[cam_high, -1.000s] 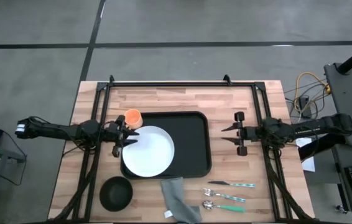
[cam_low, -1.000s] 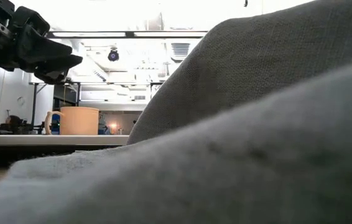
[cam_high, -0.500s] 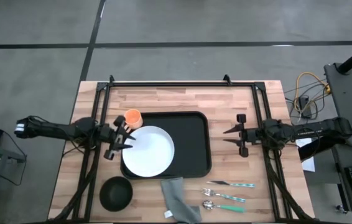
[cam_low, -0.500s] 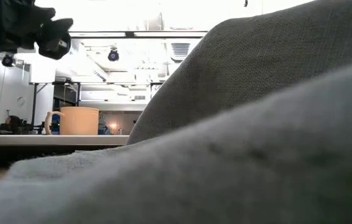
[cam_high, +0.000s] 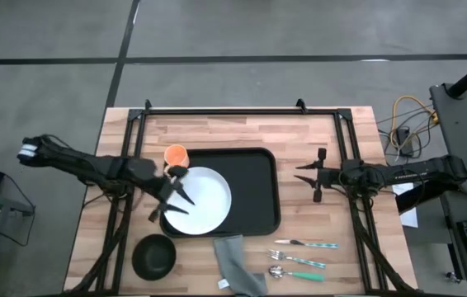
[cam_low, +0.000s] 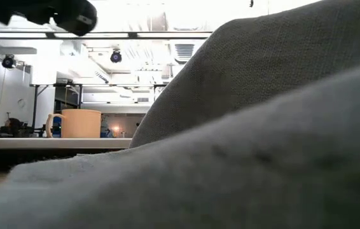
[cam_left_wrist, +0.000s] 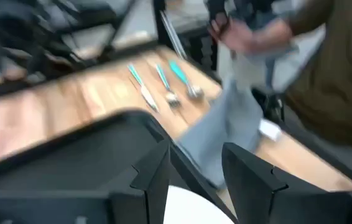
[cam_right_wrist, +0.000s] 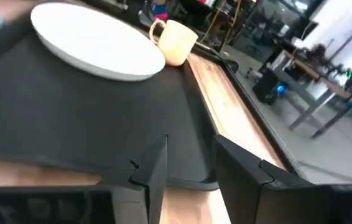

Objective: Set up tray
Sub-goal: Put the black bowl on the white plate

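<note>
reaching diagonally, left gripper point(cam_high: 177, 200) hovers open-jawed above plate point(cam_high: 205, 205).

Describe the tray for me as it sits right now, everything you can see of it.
The tray is a large flat black rectangle with rounded corners and a low raised rim, matte, plastic by its look. It lies flat mid-table on the wooden top. A round white plate covers its left part, overhanging the rim; the right part is bare. An orange cup stands in its far-left corner, and a grey cloth lies by its near edge.

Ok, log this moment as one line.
left gripper open over plate | right gripper open beside tray | cup on tray
</note>
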Motion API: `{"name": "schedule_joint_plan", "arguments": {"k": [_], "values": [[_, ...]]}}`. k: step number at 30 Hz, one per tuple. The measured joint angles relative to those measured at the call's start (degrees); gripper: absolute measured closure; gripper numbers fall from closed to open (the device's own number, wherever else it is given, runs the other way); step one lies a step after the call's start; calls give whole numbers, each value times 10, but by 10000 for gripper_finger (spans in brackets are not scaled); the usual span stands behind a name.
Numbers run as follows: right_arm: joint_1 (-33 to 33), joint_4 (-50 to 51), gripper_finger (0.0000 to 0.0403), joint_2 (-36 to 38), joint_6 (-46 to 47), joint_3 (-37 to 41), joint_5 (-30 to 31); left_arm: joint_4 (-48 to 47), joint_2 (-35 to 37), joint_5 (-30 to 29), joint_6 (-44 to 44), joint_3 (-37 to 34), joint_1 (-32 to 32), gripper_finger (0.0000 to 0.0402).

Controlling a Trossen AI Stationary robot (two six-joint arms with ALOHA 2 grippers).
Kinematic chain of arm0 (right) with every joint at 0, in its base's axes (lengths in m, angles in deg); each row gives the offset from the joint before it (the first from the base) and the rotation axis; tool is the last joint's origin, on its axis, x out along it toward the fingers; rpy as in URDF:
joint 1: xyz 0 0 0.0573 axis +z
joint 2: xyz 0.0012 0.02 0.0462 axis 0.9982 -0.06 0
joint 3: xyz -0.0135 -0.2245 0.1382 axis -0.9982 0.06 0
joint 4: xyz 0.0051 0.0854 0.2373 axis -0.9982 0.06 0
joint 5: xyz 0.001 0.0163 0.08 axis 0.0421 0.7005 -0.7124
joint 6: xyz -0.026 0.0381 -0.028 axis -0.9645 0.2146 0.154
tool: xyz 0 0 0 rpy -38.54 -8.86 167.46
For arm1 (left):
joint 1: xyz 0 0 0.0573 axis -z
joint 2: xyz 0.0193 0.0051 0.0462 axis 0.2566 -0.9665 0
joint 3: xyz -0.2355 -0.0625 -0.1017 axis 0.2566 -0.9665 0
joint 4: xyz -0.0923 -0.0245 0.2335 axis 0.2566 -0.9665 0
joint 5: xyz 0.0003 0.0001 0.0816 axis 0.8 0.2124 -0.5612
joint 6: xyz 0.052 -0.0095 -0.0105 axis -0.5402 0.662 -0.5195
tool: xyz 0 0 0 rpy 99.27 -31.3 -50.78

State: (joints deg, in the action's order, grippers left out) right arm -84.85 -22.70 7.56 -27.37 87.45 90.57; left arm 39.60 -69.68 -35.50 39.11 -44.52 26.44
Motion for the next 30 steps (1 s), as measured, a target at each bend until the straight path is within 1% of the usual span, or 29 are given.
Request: {"name": "schedule_joint_plan", "arguments": {"k": [4,8,11,13,16,18,23,30], "values": [[2,26,286,0,-66,0,-14,-28,-56,-17,-7,80,37,274],[3,30,284,0,-97,0,-43,-122,-101,-82,-19,149,84,274],[3,30,287,0,-118,0,-41,-185,-122,-122,-20,199,115,274],[3,33,290,-1,-126,0,-40,-220,-134,-147,-12,220,134,274],[3,34,292,-1,-126,0,-42,-258,-147,-181,16,239,152,274],[3,34,294,-1,-126,0,-42,-292,-151,-192,39,249,159,274],[3,34,294,-1,-126,0,-43,-373,-169,-191,109,256,166,274],[3,34,298,-1,-126,0,-43,-412,-181,-191,177,250,190,274]]}}
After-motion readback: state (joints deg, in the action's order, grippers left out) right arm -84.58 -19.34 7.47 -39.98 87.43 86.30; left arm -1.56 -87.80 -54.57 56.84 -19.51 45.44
